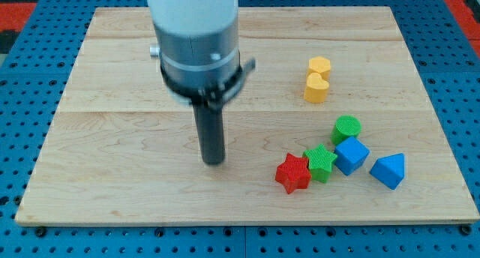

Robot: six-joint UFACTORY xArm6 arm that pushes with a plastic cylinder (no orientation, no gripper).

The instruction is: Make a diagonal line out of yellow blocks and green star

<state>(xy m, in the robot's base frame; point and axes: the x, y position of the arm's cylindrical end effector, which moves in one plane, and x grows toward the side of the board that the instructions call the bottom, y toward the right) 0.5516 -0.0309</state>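
Note:
Two yellow blocks stand touching at the view's upper right: a yellow hexagon (320, 64) and, just below it, a yellow heart (316, 87). The green star (321, 162) lies lower right, wedged between a red star (292, 173) on its left and a blue cube (350, 154) on its right. My tip (214, 162) moves over the board left of the red star, roughly a hundred pixels away, touching no block.
A green cylinder (346, 128) sits just above the blue cube. A blue triangular block (388, 170) lies furthest right. The wooden board (112, 175) lies on a blue pegboard surface. The arm's wide grey body covers the board's upper middle.

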